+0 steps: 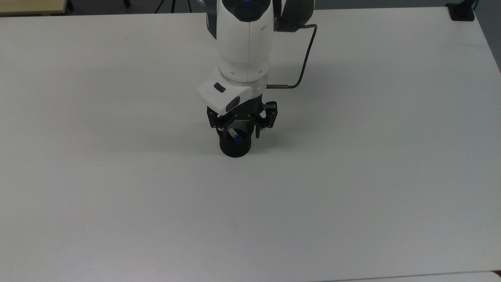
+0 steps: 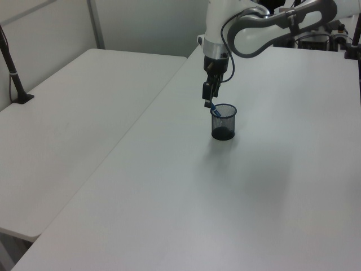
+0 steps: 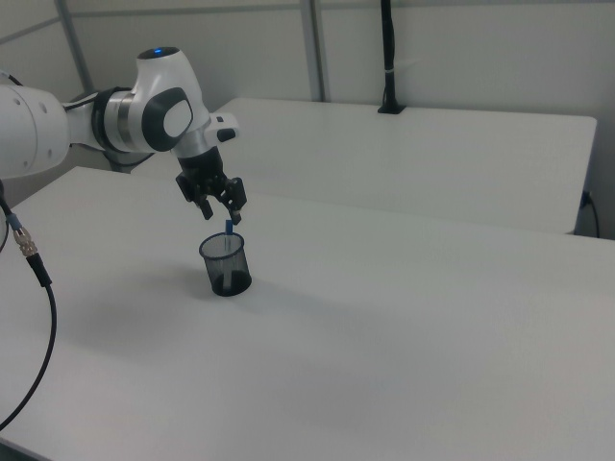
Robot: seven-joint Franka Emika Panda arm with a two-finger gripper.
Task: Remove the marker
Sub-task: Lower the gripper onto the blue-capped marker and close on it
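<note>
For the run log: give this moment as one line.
phase: approach | pincer: open, just above the cup | marker: leaning in the cup, not gripped | table

- One marker [image 1: 235, 135], white barrel with a blue cap, standing tilted in the cup.
- One black mesh cup [image 1: 235, 148].
- One robot arm [image 1: 244, 43], carrying one gripper [image 1: 239, 126] with two fingers.
- Two white tables: the near table [image 2: 271, 186] that bears the cup, and a second table [image 2: 67, 124] just beside it.
- One black cable [image 1: 303, 66] running from the arm's wrist.
</note>
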